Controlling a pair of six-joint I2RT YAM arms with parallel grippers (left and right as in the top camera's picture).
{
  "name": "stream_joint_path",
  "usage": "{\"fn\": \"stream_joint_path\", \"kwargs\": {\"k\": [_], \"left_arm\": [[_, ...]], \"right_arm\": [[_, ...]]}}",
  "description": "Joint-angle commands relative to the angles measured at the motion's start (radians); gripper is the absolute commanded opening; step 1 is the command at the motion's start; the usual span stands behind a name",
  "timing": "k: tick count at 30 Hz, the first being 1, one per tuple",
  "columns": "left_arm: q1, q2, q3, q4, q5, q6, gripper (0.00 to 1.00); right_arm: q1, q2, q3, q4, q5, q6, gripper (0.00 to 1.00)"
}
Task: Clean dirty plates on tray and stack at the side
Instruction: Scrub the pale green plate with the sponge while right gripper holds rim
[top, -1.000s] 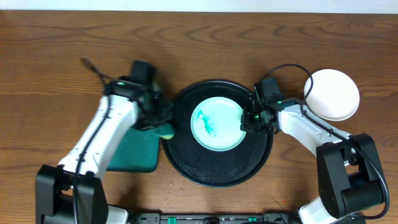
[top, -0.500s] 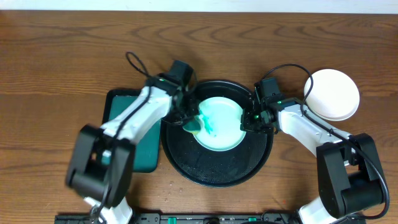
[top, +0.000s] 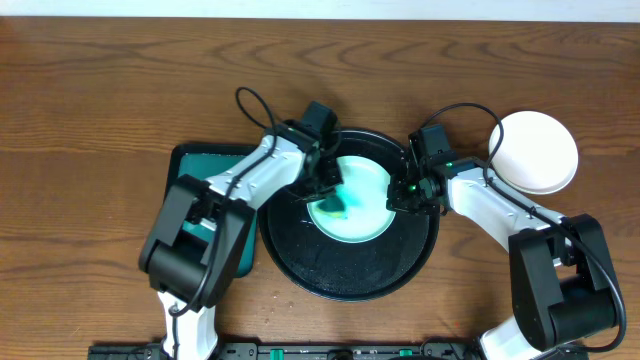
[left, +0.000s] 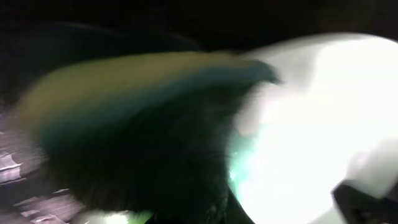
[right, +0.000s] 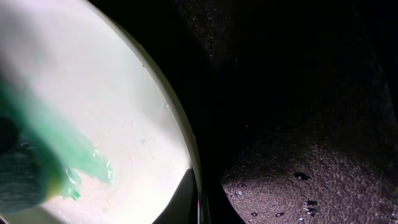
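The left gripper (top: 325, 188) is gripping a sponge (left: 143, 81) (its wrist view is too blurred to show the fingers themselves) and is pressing it on the left part of the green-smeared plate (top: 365, 210). This plate is lying in the middle of the black tray (top: 350, 275). The right gripper (top: 403, 190) is closed on the right rim of the plate and is steadying it. A white plate (top: 538, 150) is sitting on the table (top: 100, 80) to the right, well apart from the black tray. The step in hand, I judge, is the wiping of the green smear (right: 74, 152), which is spreading on the plate just beside the sponge. To do it well, the sponge should be moving flat over the whole smear with moderate pressure, from the rim toward the centre, so that the dirt is not going over the edge. The right side should be holding firm without lifting the rim, because a tilted plate could be sliding under the sponge. The two grippers are working near each other, so the strokes should be stopping before the pinched rim.
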Motion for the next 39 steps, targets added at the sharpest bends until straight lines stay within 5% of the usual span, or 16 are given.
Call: {"fn": "stream_joint_path", "kwargs": {"k": [1, 14, 28, 39], "left_arm": [[-0.105, 0.125, -0.007, 0.062, 0.17, -0.039, 0.07], [-0.243, 0.144, -0.007, 0.122, 0.31, -0.064, 0.07], [0.077, 0.143, -0.007, -0.217, -0.206, 0.073, 0.07], [0.146, 0.143, 0.003, -0.198, -0.113, 0.08, 0.07]], "right_arm": [[0.025, 0.037, -0.015, -0.002, -0.031, -0.022, 0.01], [0.025, 0.037, -0.015, -0.029, -0.031, -0.022, 0.01], [0.024, 0.037, -0.015, -0.034, -0.031, -0.022, 0.01], [0.024, 0.037, -0.015, -0.028, -0.031, -0.022, 0.01]]}}
